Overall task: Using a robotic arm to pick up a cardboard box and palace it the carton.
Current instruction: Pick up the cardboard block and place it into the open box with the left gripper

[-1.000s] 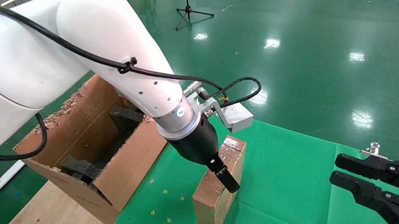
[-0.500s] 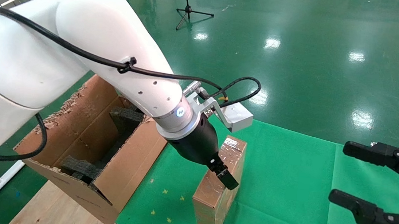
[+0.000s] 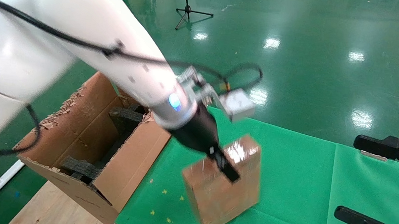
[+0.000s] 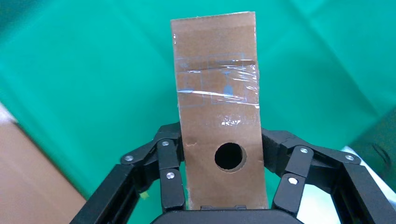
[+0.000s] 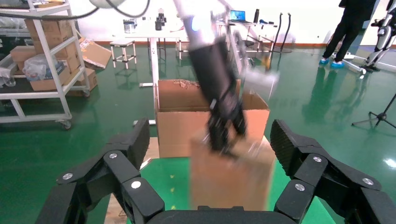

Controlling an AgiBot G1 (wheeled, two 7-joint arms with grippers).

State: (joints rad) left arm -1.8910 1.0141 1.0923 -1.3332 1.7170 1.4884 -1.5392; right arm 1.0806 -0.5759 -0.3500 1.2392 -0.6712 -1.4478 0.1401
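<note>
We find the left gripper (image 3: 223,165) of the robotic arm (image 3: 92,46) clamped on the cardboard box (image 3: 221,191), one jaw on each broad face, just below the narrow face that carries the round hole; the box hangs tilted under the gripper, its lower corner close to or touching the green cloth (image 3: 295,179) (we cannot tell which), with the carton (image 3: 125,178) beside the gripper on its outer side. We judge the lift-and-carry is in hand; to do it well we would raise the box clear of the carton's ragged rim before swinging across, hold the grip firm since the tape looks slick, and level the box above the black foam (image 3: 125,117). The box is brown, flat, tape-glossy. The right gripper (image 3: 384,188) waits well apart, jaws spread wide.
</note>
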